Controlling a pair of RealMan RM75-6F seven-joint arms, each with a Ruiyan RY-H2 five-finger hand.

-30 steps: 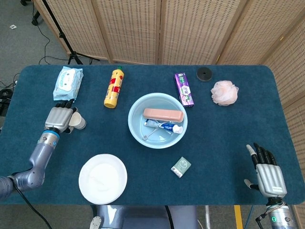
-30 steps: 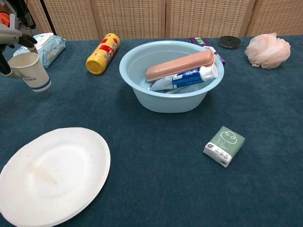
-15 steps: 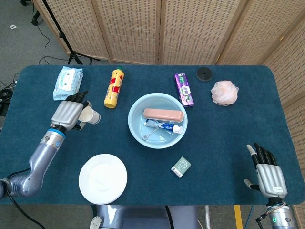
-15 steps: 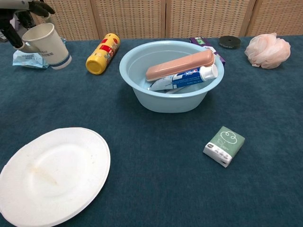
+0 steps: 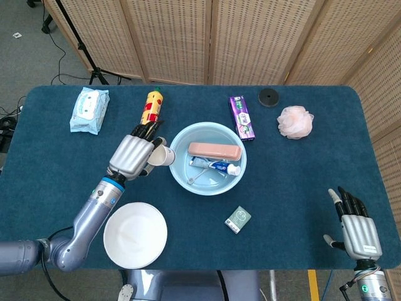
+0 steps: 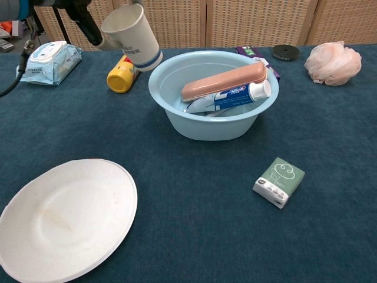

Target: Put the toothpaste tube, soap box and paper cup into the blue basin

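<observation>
My left hand (image 5: 133, 156) grips the white paper cup (image 5: 161, 155) (image 6: 133, 36) in the air, just left of the blue basin (image 5: 177, 169) (image 6: 177, 121); the cup is tilted with its mouth up and to the left in the chest view. Inside the basin lie the pink soap box (image 5: 214, 150) (image 6: 224, 81) and, in front of it, the toothpaste tube (image 5: 216, 166) (image 6: 230, 96). My right hand (image 5: 357, 229) hovers open near the table's front right corner, holding nothing. In the chest view only dark fingers (image 6: 82, 17) of the left hand show.
A white plate (image 5: 135, 235) (image 6: 59, 218) lies front left. A yellow bottle (image 5: 149, 106) (image 6: 121, 78), a wipes pack (image 5: 89, 108) and a purple box (image 5: 242, 116) sit at the back. A pink sponge (image 5: 295, 121), black disc (image 5: 269, 97) and small green box (image 5: 238, 219) lie to the right.
My left hand has lifted the paper cup off the table at the far left and carried it right, up to the basin's left rim. The right hand has barely moved.
</observation>
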